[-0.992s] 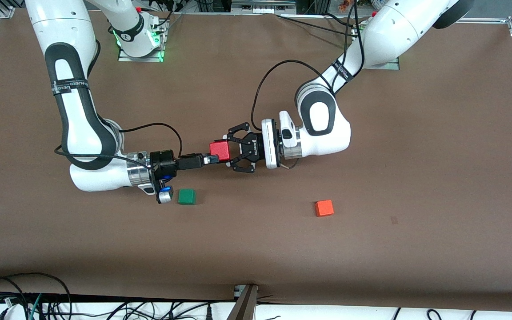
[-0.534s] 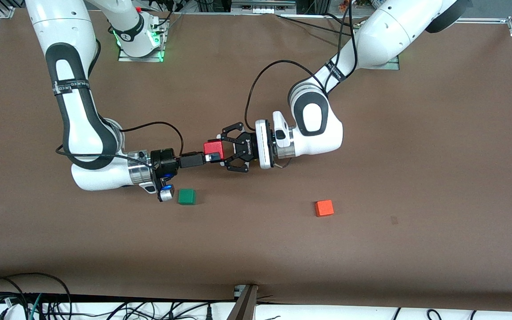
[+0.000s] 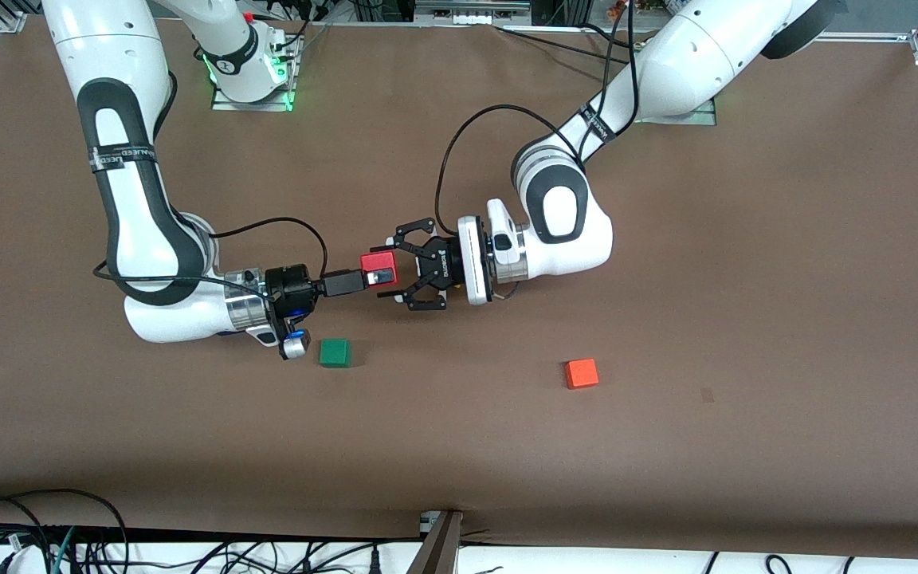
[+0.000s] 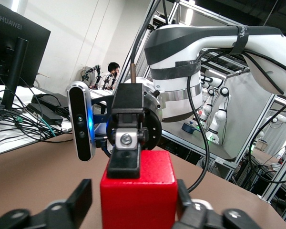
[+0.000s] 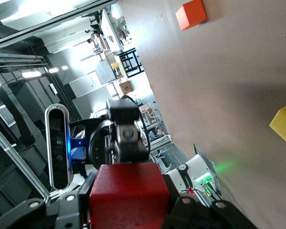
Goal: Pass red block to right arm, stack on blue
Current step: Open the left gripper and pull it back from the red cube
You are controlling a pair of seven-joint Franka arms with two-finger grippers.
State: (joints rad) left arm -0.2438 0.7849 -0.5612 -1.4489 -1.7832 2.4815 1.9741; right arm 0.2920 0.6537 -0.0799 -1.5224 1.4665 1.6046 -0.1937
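Note:
The red block (image 3: 373, 261) hangs in the air over the middle of the table, between the two grippers that meet head-on. My right gripper (image 3: 379, 273) is shut on it, one slim black finger lying along its upper face. My left gripper (image 3: 390, 269) stands open around the same block, fingers spread above and below it. In the left wrist view the red block (image 4: 138, 191) shows a gap to one left finger (image 4: 81, 195). In the right wrist view the red block (image 5: 128, 191) sits snug in the right gripper (image 5: 128, 202). The blue block is out of view.
A green cube (image 3: 335, 352) lies on the table next to the right wrist. An orange-red cube (image 3: 582, 373) (image 5: 190, 14) lies toward the left arm's end. A yellow cube (image 5: 283, 124) shows only in the right wrist view. Cables run along the table's near edge.
The right gripper has shut on the red block and the left gripper's fingers have spread off it. Both hands and the block have drifted slightly toward the right arm's end.

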